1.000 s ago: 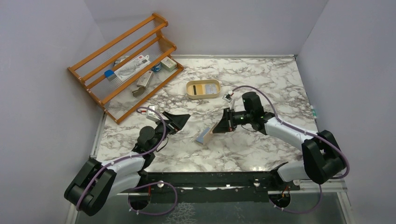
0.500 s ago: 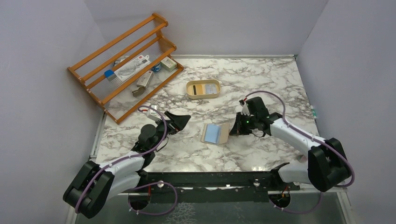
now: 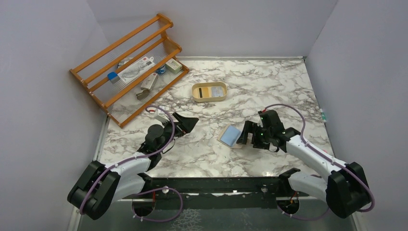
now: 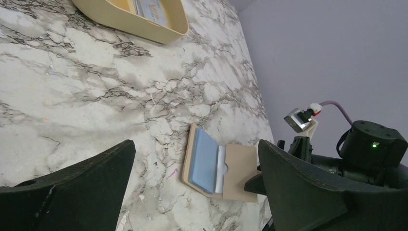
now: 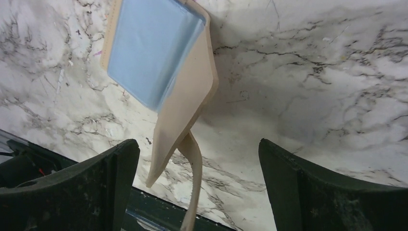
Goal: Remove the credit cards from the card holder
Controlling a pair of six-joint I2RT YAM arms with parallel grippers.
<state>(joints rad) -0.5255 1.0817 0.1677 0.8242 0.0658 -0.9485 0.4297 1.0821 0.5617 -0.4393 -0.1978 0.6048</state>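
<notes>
Progress is looking partial, judging from how things are lying. Right gripper [image 5: 198,144] is hovering low over the grey-veined white marble tabletop [image 3: 269,86] with its jaws standing wide and released, gripping nothing. Tan leather folding card holder [image 5: 185,103] is lying opened on the marble. Its raised flap and dangling snap tab are reaching back into the gap between those jaws, touching neither finger as far as the wrist view is showing. Light blue plastic card [image 5: 154,48] sleeves are sitting inside the holder, just ahead of the right jaws.

Left gripper [image 4: 195,149] is likewise hanging with its jaws spread and empty. The card holder is lying ahead of them, toward the side where the right gripper is waiting, and apart from both fingers. Oval cream-yellow plastic tray [image 4: 125,19] is resting well beyond the left jaws. It is holding a yellowish card [image 3: 206,91] and a pale blue card [image 3: 219,90], so part of the emptying is looking done.

Whether more cards are hiding in the light blue plastic sleeves, the pictures are not showing. In my judgement, one set of jaws is going to need to pin the holder while the other is pinching any remaining card's edge.
</notes>
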